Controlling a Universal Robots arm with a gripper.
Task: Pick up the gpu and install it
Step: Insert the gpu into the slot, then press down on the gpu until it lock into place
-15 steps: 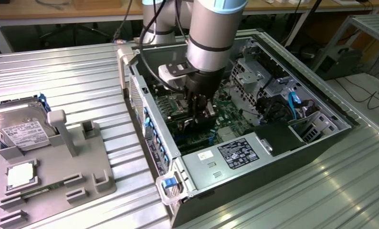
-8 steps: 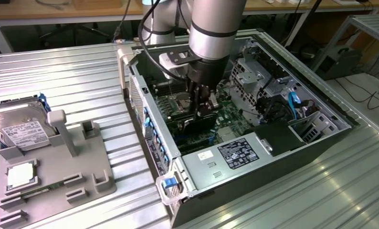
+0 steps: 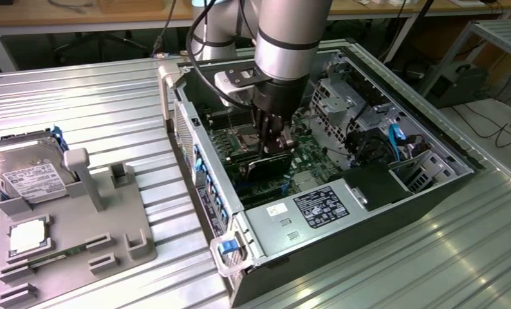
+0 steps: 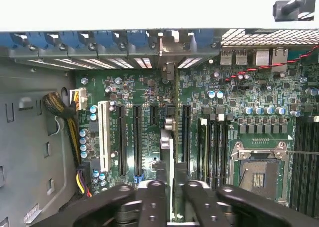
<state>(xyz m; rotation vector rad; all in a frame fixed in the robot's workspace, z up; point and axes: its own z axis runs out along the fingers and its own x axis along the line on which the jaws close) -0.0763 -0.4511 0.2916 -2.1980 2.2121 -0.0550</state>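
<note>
Gpu (image 3: 268,168) upright inside open computer case (image 3: 427,193), above motherboard (image 4: 144,95) slots; claw (image 3: 275,147) clamped on its top edge.

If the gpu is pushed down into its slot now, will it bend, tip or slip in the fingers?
The gpu is a thin board held on edge, so it probably stays stiff along its length but could tip sideways. The gripper pinches only its top edge, so it may slip under a hard push. Its black-covered board may be fragile; the motherboard below looks equally delicate.
</note>
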